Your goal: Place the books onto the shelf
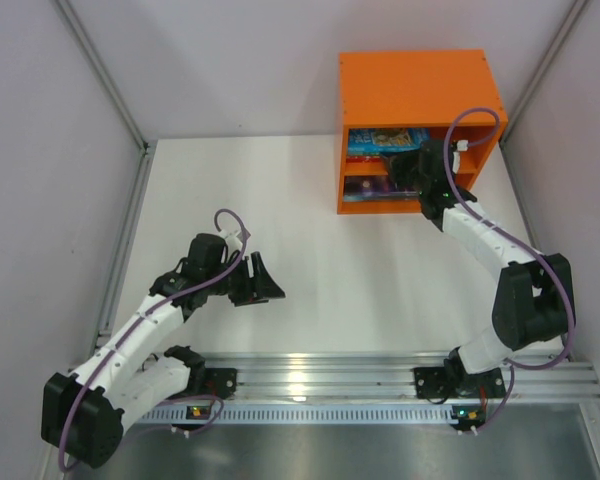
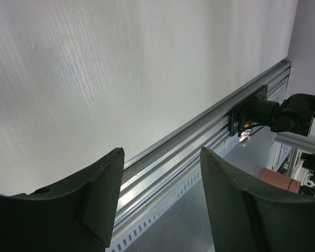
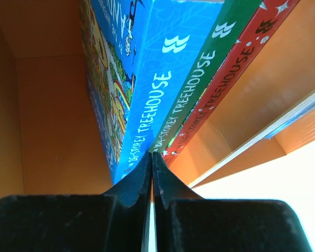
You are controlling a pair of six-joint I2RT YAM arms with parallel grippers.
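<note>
The left end effector (image 1: 256,281) hangs released and empty over the white surface (image 1: 330,250). Farther right, the orange shelf (image 1: 410,85) holds the books (image 1: 385,140) in its compartments. The right end effector (image 1: 408,180) is at the shelf's front, clenched on nothing, with its tips right at the blue and green spines.

A white desk (image 1: 310,250) sits enclosed by pale panels (image 1: 230,60) on 3 sides, with aluminium posts (image 1: 102,72) at the back corners. Slotted aluminium rails (image 1: 330,375) run along its near edge.
</note>
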